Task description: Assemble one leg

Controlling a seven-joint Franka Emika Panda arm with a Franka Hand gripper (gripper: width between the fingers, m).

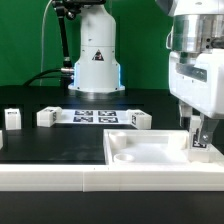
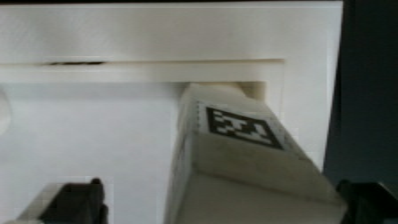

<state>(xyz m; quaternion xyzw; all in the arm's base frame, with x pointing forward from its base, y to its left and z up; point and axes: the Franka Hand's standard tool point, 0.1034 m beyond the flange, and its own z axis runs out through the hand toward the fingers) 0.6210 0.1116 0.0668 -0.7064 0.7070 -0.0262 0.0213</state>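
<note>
Far left of the exterior view, on the black table (image 1: pixel 60 135): a small white block (image 1: pixel 12 118) with a tag, lying loose. Just right of it, a second loose block (image 1: pixel 46 117), also lying on the table. Centre, further back: the marker board (image 1: pixel 98 116), flat, carrying several tags. At its right end, a third block (image 1: pixel 140 119), near the far edge of the large white panel (image 1: pixel 140 150). Lower centre to lower right: that panel, flat, with a round recess showing at its near left corner.

Right edge of the exterior view: the gripper (image 1: pixel 197 135), hanging straight down over the panel's right corner, fingers (image 1: pixel 190 128) open around the leg (image 1: pixel 199 146), which stands upright between them with its lower end at or just above the panel surface; contact not clear.

In the wrist view: the leg (image 2: pixel 240 150) filling the centre, tagged face toward the camera, long axis running straight away from the fingers (image 2: pixel 75 203) toward the panel (image 2: pixel 89 110). Dark finger tips at both lower corners, flanking the leg's near end. Judged from this: leg directly below the gripper and in line with it, so the seating likely depends on a straight descent into the corner recess, with tilt the main risk.
</note>
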